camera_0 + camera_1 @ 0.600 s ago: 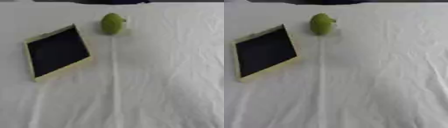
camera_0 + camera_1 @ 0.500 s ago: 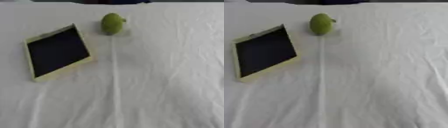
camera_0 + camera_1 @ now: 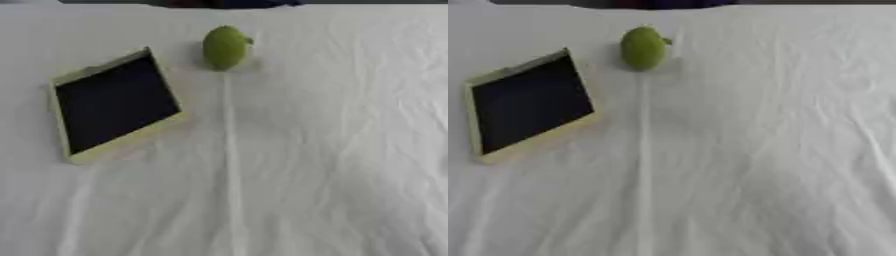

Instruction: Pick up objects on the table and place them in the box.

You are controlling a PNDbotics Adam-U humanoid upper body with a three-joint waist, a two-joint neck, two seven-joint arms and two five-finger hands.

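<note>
box (image 3: pixel 116 107): shallow, pale rim, dark inside, tilted | green fruit (image 3: pixel 225 47): just beyond box's far right corner, apart | cloth (image 3: pixel 332 165): white, creased | hands: unseen, fingers can't tell

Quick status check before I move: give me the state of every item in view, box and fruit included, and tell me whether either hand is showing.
Box: open, dark inside, nothing in it, lying askew on the left of the table.
Green fruit: on the cloth beyond the box, apart from it, not yet picked up.
White tablecloth: spread over the table, creased, a fold line running down the middle.
Left hand: not in view.
Right hand: not in view.
</note>
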